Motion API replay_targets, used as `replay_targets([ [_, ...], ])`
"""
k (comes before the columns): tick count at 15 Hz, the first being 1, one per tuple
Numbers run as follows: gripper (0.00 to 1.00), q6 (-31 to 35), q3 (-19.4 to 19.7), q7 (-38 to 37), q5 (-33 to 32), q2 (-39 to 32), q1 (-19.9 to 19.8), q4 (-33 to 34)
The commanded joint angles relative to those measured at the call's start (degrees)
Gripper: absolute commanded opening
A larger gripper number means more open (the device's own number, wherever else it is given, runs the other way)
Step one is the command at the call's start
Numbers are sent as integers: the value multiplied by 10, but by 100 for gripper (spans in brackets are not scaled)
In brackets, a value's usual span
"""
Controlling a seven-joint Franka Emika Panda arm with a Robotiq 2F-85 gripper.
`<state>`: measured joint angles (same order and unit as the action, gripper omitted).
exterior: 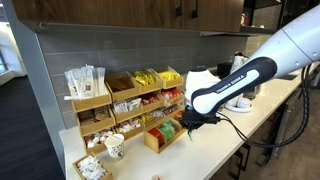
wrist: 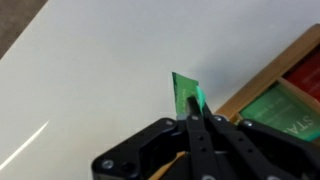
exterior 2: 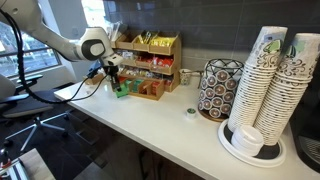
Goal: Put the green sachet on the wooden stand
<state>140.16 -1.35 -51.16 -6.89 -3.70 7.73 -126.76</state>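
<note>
we see the green sachet (wrist: 187,93), small, flat and bright, pinched at one end between our gripper (wrist: 196,118) fingers and sticking out past the tips. the wooden stand (wrist: 268,72) sits just beside them.

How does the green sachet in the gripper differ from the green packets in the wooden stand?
The green sachet is alone, pinched in the gripper over the white counter; the green packets lie in the wooden stand. The sachet shows as a narrow strip; the packets show broad faces. Both are bright green.
</note>
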Motion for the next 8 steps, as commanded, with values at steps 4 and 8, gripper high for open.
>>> replay_targets([
  [4,2,12,-13,-12,0,15,-9,2],
  [8,2,12,-12,-12,0,10,-9,2],
])
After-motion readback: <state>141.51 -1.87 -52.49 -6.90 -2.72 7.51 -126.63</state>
